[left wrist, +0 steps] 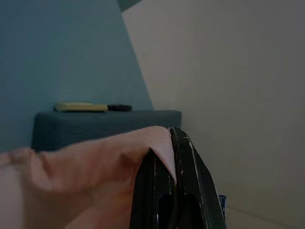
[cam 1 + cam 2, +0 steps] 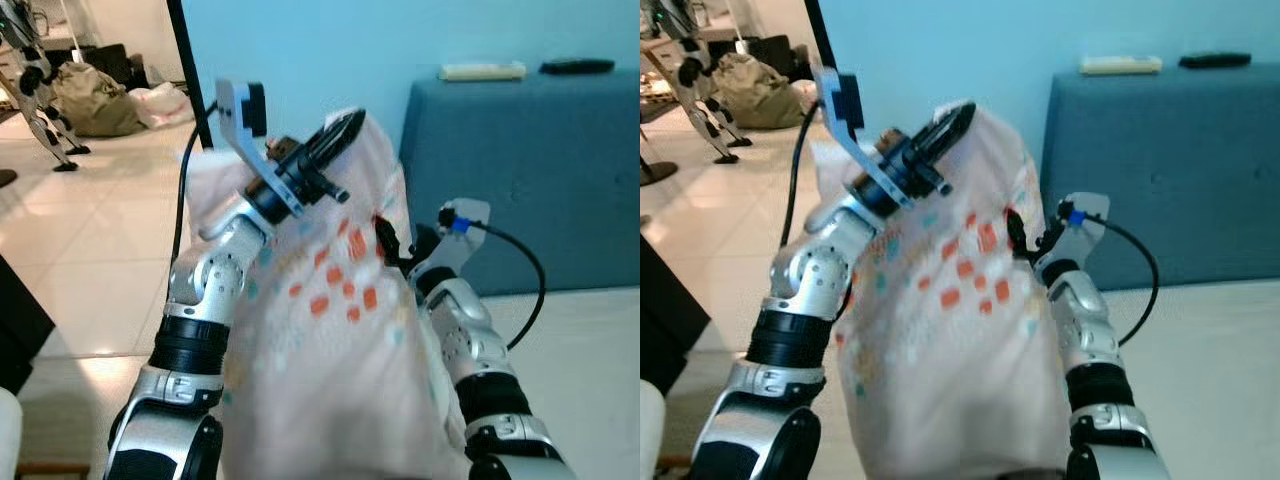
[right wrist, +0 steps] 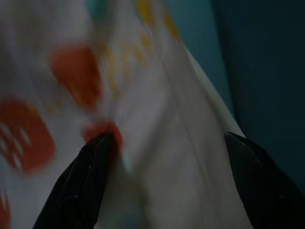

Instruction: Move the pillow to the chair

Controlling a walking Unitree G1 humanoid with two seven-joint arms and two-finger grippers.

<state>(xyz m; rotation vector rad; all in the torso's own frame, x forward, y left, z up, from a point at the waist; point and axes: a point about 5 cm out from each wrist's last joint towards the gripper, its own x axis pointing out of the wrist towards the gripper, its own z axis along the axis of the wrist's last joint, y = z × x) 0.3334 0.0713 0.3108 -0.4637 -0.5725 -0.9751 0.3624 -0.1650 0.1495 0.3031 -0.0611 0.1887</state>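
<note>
The pillow (image 2: 330,330), white with orange and teal marks, is held upright in the air between both arms, in front of a blue chair (image 2: 530,180) by the blue wall. The left tool (image 2: 338,135) is pinched narrow on the pillow's top corner. The right tool (image 3: 167,157) is spread wide, its fingers pressed against the pillow's side. Two small items (image 2: 483,71) lie on the chair's top.

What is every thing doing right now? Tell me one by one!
pillow: lifted up, held between both arms.
left gripper: shut, pinching the pillow's top corner.
right gripper: open, fingers pressed against the pillow's side.
blue chair: standing by the wall, two small things lying flat on top.
</note>
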